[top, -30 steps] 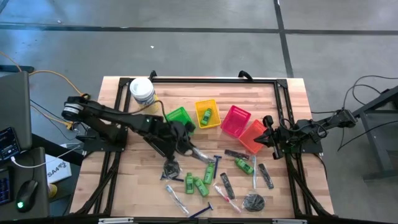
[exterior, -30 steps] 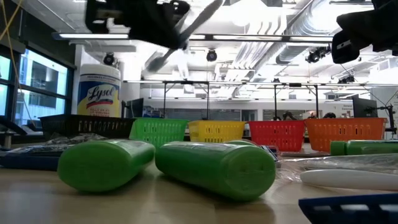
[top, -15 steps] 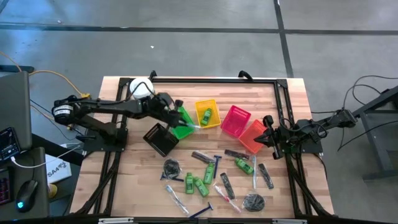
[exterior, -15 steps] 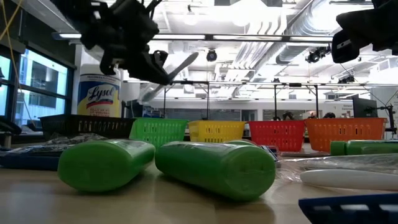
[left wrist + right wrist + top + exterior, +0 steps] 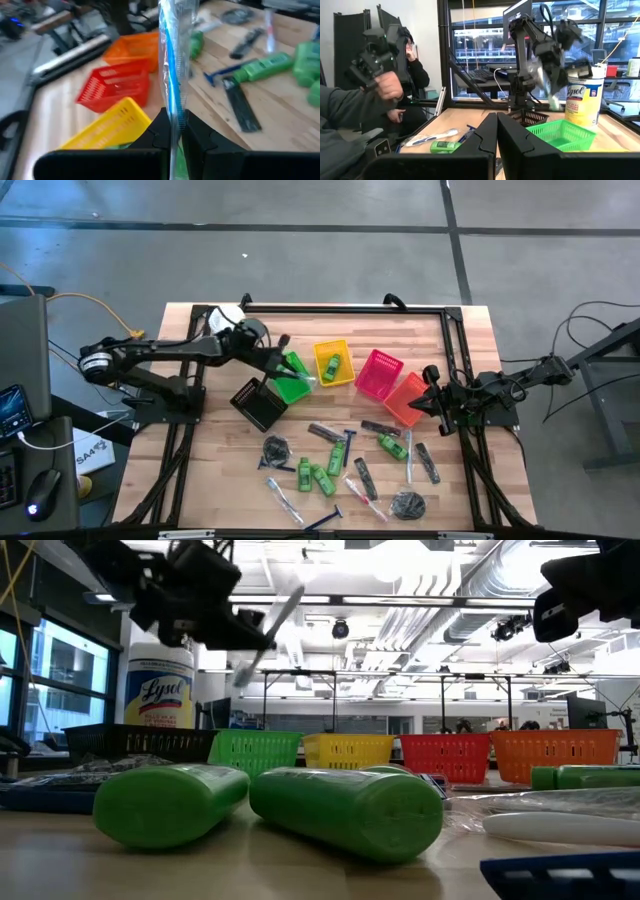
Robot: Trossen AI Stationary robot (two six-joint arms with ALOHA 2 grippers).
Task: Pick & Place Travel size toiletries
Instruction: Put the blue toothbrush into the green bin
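**Clear-wrapped toothbrush carried over the green basket**

Above the left-centre part of the bench (image 5: 200, 460), the left gripper (image 5: 300, 378) pinches a slim clear-wrapped tube with a blue-and-white toothbrush inside (image 5: 172, 60), its fingers (image 5: 200, 137) pressed on the wrapper's lower end. It hangs over the green plastic basket (image 5: 288, 376). The item looks light and stiff inside, but its film wrapper is slick, so a grip at one end may let it swing; mid-length would hold steadier.

Five baskets show: black (image 5: 258, 402), green, yellow (image 5: 334, 362), pink-red (image 5: 378, 373) and orange (image 5: 405, 398). One green mini bottle (image 5: 331, 366) already lies in the yellow one. Roughly five more green bottles, four black combs and two dark coiled bundles lie near the bench's front edge.

The right gripper (image 5: 432, 402) waits by the orange basket, fingers pressed together and empty.
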